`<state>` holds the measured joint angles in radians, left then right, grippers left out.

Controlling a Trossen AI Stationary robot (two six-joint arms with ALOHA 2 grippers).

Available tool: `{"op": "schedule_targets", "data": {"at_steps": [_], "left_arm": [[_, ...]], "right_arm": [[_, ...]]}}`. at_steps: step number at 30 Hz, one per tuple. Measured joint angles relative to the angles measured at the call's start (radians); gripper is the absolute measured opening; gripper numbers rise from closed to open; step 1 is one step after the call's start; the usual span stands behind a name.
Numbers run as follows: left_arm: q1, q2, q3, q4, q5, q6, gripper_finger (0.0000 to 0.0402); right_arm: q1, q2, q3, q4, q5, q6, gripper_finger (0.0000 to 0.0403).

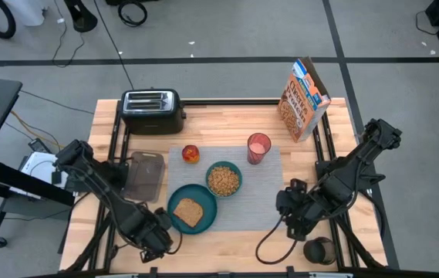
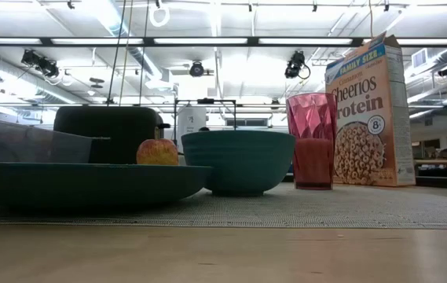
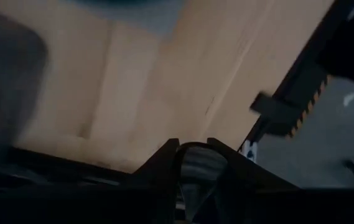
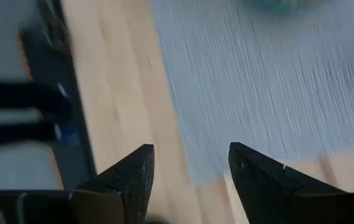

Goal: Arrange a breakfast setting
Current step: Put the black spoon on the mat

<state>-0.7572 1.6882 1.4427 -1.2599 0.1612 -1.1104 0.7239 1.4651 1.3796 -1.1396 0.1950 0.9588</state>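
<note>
The grey ribbed placemat (image 1: 261, 193) lies in the middle of the table. On it stand the teal plate (image 1: 179, 202) with the brown toast slice (image 1: 190, 211), the teal bowl (image 1: 224, 179) filled with cereal, the pink cup (image 1: 258, 148) and the red-orange fruit (image 1: 191, 154). I see no spoon. My left gripper (image 1: 156, 241) is closed on something at the table's near edge, near-left of the plate. My right gripper (image 1: 290, 220) is open and empty over the placemat's near right corner (image 4: 226, 124).
A black toaster (image 1: 153, 110) stands at the far edge and a cereal box (image 1: 304, 99) at the far right. A clear container (image 1: 146, 174) lies left of the placemat. A dark cup (image 1: 319, 251) stands at the near right corner. Bare wood lies along the near edge.
</note>
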Motion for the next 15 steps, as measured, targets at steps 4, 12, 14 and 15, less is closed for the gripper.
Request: {"op": "schedule_targets", "data": {"at_steps": [4,12,14,15], "left_arm": [[0.016,-0.012,0.168,-0.087,-0.147,0.019,0.0077],[0.028,-0.100,0.399,-0.084,-0.723,-0.009,0.0078],[0.027,-0.124,0.424,-0.055,-0.903,0.005,0.0078],[0.025,-0.136,0.431,-0.036,-0.984,0.022,0.0078]], "right_arm": [[-0.016,0.000,0.000,0.188,0.149,-0.023,0.0213],[-0.067,0.002,-0.002,0.586,0.411,-0.158,0.0213],[-0.094,0.002,-0.019,0.670,0.466,-0.095,0.0214],[-0.106,0.002,-0.032,0.704,0.494,-0.036,0.0216]]}}
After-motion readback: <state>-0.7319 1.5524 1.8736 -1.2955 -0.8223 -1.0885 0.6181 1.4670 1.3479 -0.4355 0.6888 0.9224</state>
